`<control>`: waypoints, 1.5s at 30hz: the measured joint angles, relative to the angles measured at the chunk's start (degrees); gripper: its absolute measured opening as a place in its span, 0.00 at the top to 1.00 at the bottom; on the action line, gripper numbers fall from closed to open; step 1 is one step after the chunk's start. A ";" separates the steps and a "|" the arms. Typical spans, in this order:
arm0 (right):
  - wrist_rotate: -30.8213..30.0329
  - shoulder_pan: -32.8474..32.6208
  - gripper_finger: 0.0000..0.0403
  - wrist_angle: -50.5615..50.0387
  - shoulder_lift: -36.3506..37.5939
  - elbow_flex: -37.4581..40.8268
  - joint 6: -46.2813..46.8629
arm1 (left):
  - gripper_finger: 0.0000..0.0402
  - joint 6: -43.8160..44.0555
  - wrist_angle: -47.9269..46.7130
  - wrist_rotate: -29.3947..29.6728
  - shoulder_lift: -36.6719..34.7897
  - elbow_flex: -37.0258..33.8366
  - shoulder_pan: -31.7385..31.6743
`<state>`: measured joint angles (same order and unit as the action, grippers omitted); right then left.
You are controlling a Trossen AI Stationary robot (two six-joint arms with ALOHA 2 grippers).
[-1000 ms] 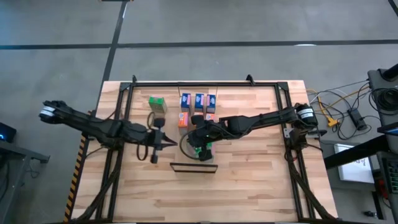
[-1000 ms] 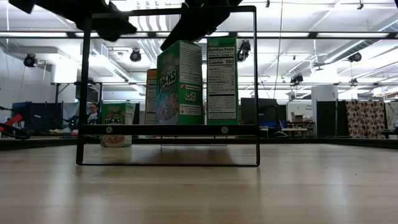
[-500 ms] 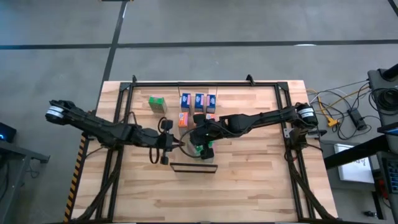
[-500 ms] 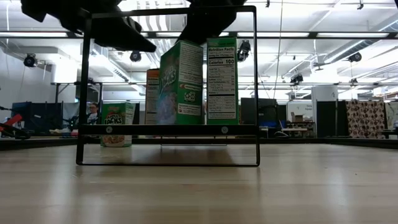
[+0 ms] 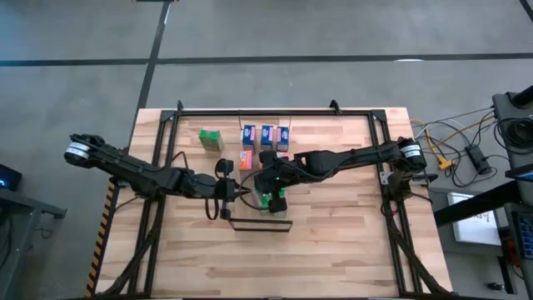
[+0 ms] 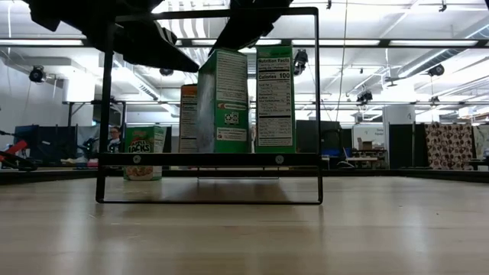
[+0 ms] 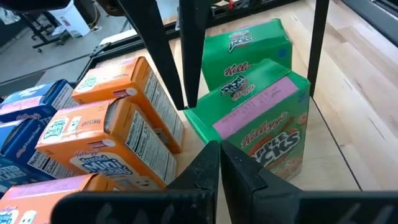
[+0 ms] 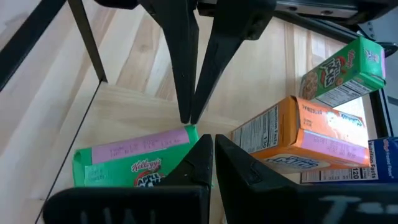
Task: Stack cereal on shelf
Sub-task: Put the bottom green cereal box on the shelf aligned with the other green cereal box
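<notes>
labels: green cereal box reads "apple jacks", kellogg's | pose: upright, long axis vertical, on shelf mid-table | claws: right gripper shut and empty at its top; left gripper pressed together, just left

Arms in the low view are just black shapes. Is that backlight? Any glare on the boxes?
Yes: in the low view, bright ceiling lights behind silhouette the arms, yet the green box stays readable; the high view is evenly lit with only soft shadows; both wrist views show no glare on the print.
</notes>
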<state>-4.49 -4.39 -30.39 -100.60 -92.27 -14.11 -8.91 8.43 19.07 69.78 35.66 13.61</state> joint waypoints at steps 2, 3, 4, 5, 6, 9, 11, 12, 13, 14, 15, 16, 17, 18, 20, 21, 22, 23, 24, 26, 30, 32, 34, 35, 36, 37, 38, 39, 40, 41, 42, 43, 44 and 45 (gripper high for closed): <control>0.01 0.25 0.98 -0.13 0.00 0.01 0.03 | 1.00 -0.01 0.00 0.73 0.00 0.00 0.02; -0.01 0.39 0.98 -0.11 0.00 0.05 0.08 | 1.00 -0.02 -0.02 1.24 0.00 0.00 0.01; -0.01 0.53 0.98 -0.16 0.00 0.09 0.10 | 1.00 -0.03 -0.01 1.47 0.00 0.00 -0.01; -0.02 0.68 0.98 -0.25 0.00 0.11 0.14 | 1.00 -0.11 -0.02 1.54 0.00 0.00 -0.04; -0.02 0.73 0.98 -0.32 0.00 0.13 0.33 | 1.00 -0.24 -0.04 1.56 0.00 0.00 -0.05; -0.02 1.08 0.98 -0.68 0.00 0.14 0.70 | 1.00 -0.44 -0.04 1.57 0.00 0.00 -0.04; 0.00 1.08 0.98 -0.95 0.00 0.38 0.73 | 1.00 -0.46 -0.04 1.57 0.00 0.00 -0.04; 0.00 1.05 0.98 -1.14 -0.02 0.42 0.81 | 1.00 -0.45 -0.04 1.57 -0.01 0.00 -0.04; 0.03 1.05 0.98 -1.18 -0.02 0.43 0.98 | 1.00 -0.44 -0.04 1.56 -0.02 0.00 -0.04; 0.08 1.05 0.98 -1.16 -0.02 0.44 1.08 | 1.00 -0.44 -0.04 1.55 -0.04 0.00 -0.04; 0.14 1.05 0.98 -1.14 -0.02 0.44 1.09 | 1.00 -0.44 -0.04 1.55 -0.10 0.00 -0.04; 0.34 1.03 0.98 -1.14 -0.02 0.46 1.09 | 1.00 -0.44 -0.06 1.53 -0.22 0.00 -0.04; 0.46 1.03 0.98 -1.26 -0.02 0.52 1.17 | 1.00 -0.44 -0.05 1.53 -0.33 0.00 -0.04; 0.46 1.03 0.98 -1.53 -0.02 0.53 1.38 | 1.00 -0.46 -0.07 1.52 -0.45 0.00 -0.04; 0.46 1.05 0.98 -1.85 -0.02 0.57 1.57 | 1.00 -0.44 -0.08 1.47 -0.73 0.00 -0.04; 0.46 1.03 0.98 -2.06 -0.02 0.57 1.57 | 1.00 -0.44 -0.15 1.45 -0.86 0.00 -0.04; 0.47 1.05 0.98 -2.19 -0.02 0.58 1.63 | 1.00 -0.44 -0.14 1.44 -1.09 0.00 -0.04; 0.46 1.03 0.98 -2.26 -0.02 0.65 1.68 | 1.00 -0.44 -0.15 1.44 -1.30 0.00 -0.04; 0.47 1.04 0.98 -2.45 -0.04 0.67 1.68 | 1.00 -0.44 -0.14 1.43 -1.56 0.00 -0.04; 0.48 1.05 0.98 -2.66 -0.04 0.68 1.68 | 1.00 -0.44 -0.36 1.40 -2.25 0.00 -0.04; 0.52 1.03 0.98 -4.09 -0.04 0.68 2.45 | 1.00 -0.46 -1.00 1.40 -4.52 0.00 -0.04; 0.52 1.03 0.98 -4.65 -0.04 0.68 2.60 | 1.00 -0.44 -1.52 1.38 -5.80 0.00 -0.04; 0.48 0.96 0.98 -5.22 -0.04 0.68 2.63 | 1.00 -0.46 -2.24 1.38 -7.06 0.00 -0.04; 0.46 0.94 0.98 -5.45 -0.04 0.68 2.84 | 1.00 -0.46 -2.43 1.38 -7.66 0.00 -0.04; 0.46 0.92 0.98 -5.57 -0.04 0.68 3.15 | 1.00 -0.46 -2.78 1.37 -8.30 0.00 -0.04; 0.48 0.90 0.98 -5.79 -0.02 0.68 3.66 | 1.00 -0.46 -3.10 1.38 -8.81 0.00 -0.04; 0.48 0.90 0.98 -6.01 0.02 0.66 3.76 | 1.00 -0.46 -3.17 1.36 -9.19 0.00 -0.04; 0.47 0.90 0.98 -6.23 0.10 0.66 3.80 | 1.00 -0.46 -3.46 1.36 -9.62 0.00 -0.04; 0.48 0.90 0.98 -6.63 0.30 0.66 3.82 | 1.00 -0.46 -3.79 1.36 -9.97 0.00 -0.04; 0.48 0.90 0.98 -6.91 0.41 0.66 4.01 | 1.00 -0.46 -3.92 1.36 -10.28 0.00 -0.04; 0.52 0.90 0.98 -7.01 0.49 0.66 4.15 | 1.00 -0.46 -3.99 1.36 -10.58 0.00 -0.04; 0.54 0.89 0.98 -7.03 0.52 0.66 4.39 | 1.00 -0.46 -4.33 1.36 -10.87 0.00 -0.04; 0.58 0.88 0.98 -7.10 0.54 0.66 4.54 | 1.00 -0.46 -4.79 1.36 -11.08 0.00 -0.04; 0.61 0.87 0.98 -7.28 0.61 0.66 4.73 | 1.00 -0.46 -4.92 1.36 -11.23 0.00 -0.04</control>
<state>-3.88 -3.52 -37.67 -99.98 -91.61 -9.38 -9.37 3.51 20.43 58.55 35.66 13.56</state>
